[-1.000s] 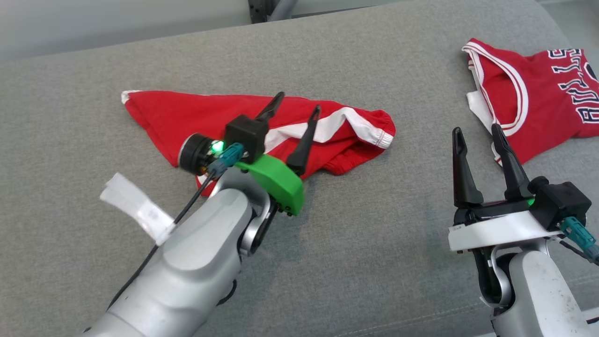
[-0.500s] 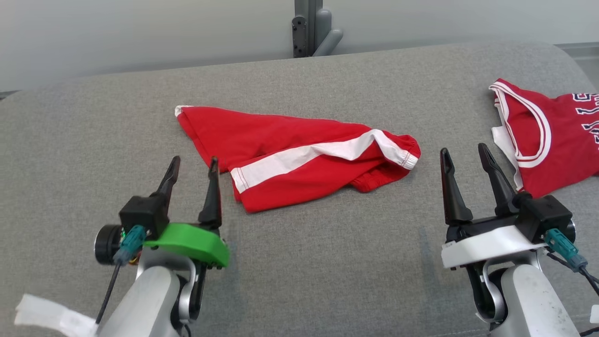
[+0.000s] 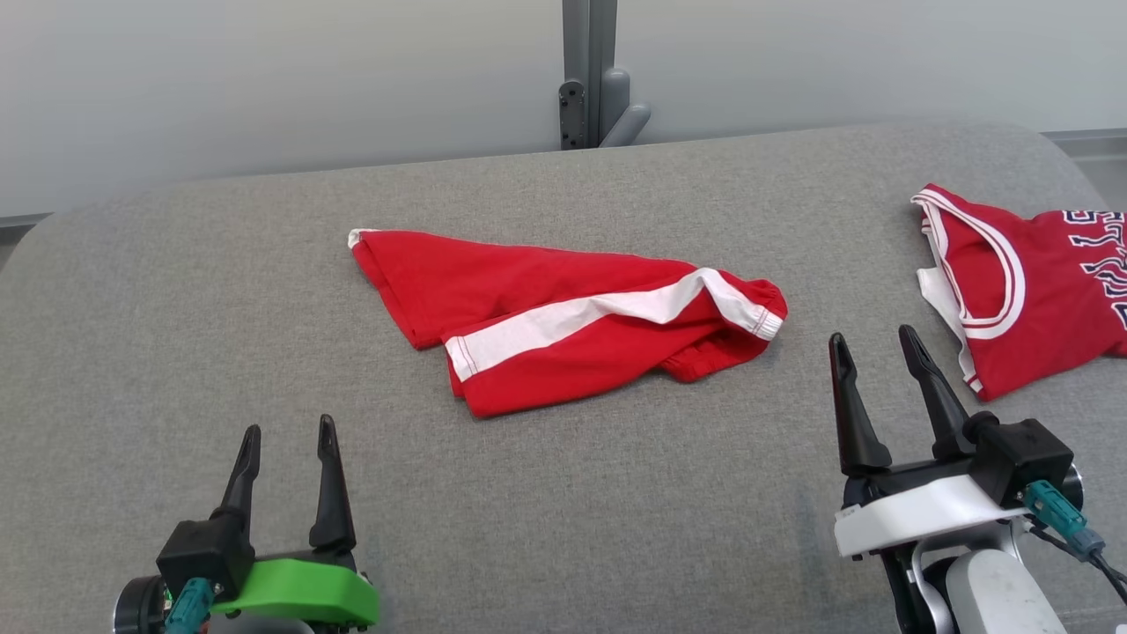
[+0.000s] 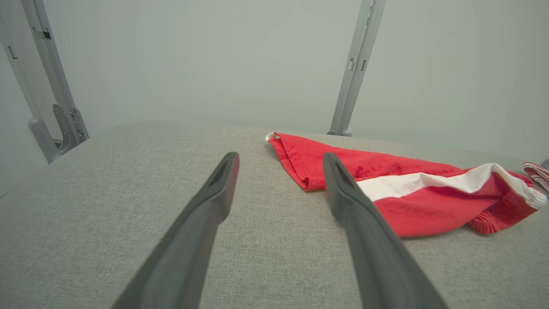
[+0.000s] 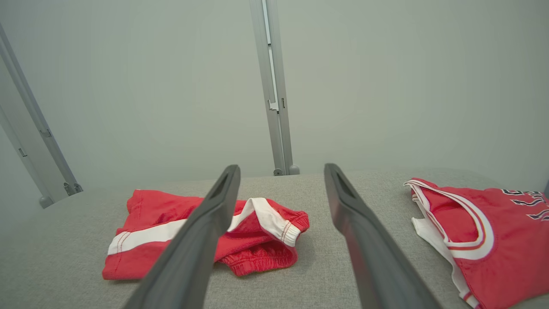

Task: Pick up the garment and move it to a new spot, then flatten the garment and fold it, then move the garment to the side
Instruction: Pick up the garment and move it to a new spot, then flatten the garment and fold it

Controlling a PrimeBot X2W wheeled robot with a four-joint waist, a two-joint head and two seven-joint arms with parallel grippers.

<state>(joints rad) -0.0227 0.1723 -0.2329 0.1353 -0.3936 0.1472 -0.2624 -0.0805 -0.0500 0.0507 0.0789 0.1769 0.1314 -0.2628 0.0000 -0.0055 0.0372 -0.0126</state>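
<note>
Red shorts (image 3: 546, 282) with a white side stripe lie doubled over in a rough wedge at the middle of the grey fabric-covered table (image 3: 176, 317), with the elastic waistband (image 3: 768, 319) toward my right. My left hand (image 3: 289, 425) hovers at the near left, well apart from the cloth, its fingers spread wide and holding nothing. My right hand (image 3: 872, 335) stands near the waistband end, likewise wide and empty. A red jersey (image 3: 1030, 282) lies apart at the far right. Judged from the lay of the cloth, the fold is not yet made, and the step in hand is the flattening. That calls for pinching the cloth at its edges, then spreading it out until it lies flat.
</note>
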